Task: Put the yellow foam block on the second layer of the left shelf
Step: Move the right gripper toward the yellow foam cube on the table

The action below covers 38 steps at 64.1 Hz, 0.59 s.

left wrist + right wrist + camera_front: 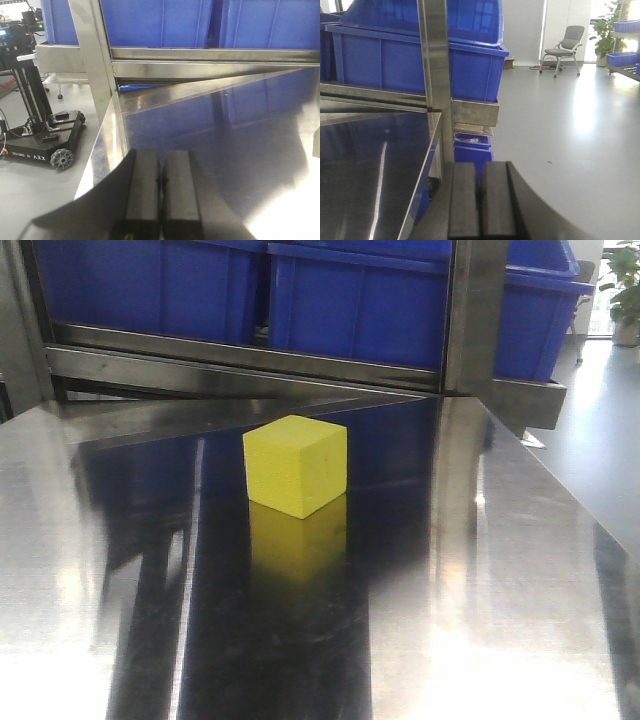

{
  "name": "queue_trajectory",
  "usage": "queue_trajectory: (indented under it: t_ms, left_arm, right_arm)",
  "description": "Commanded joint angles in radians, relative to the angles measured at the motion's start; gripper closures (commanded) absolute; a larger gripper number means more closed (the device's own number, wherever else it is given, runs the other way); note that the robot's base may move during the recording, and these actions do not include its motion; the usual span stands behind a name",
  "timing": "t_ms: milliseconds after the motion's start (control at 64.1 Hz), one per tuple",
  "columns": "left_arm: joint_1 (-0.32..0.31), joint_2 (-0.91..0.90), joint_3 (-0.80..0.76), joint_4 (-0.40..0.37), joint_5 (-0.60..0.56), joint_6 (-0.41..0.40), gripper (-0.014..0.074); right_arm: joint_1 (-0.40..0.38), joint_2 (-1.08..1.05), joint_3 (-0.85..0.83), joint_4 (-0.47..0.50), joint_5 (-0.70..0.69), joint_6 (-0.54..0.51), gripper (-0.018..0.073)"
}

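The yellow foam block (296, 465) sits alone on the shiny steel tabletop (520, 570) in the front view, a little beyond its middle. Behind it runs the steel front rail of the left shelf second layer (240, 362), which carries blue bins (360, 310). No gripper shows in the front view. In the left wrist view my left gripper (161, 160) is shut and empty, low over the table near its left edge. My right gripper (480, 172) is shut and empty too, at the table's right edge. A sliver of the block appears at the right edge of the left wrist view, and none of it in the right wrist view.
A steel upright post (475, 315) stands at the shelf's right end, another upright post (92, 55) at the left. A black wheeled robot base (45, 142) is on the floor to the left. An office chair (566, 49) and open floor lie to the right.
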Motion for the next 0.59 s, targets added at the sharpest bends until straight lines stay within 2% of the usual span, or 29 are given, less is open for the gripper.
queue_trajectory:
  t_ms: [0, 577]
  left_arm:
    - [-0.008, -0.015, 0.028, -0.003, -0.084, -0.004, 0.0460]
    - [-0.008, -0.015, 0.028, -0.003, -0.084, -0.004, 0.0460]
  right_arm:
    - [-0.005, -0.019, -0.023, -0.006, -0.079, 0.001, 0.0503]
    - [-0.005, -0.019, -0.023, -0.006, -0.079, 0.001, 0.0503]
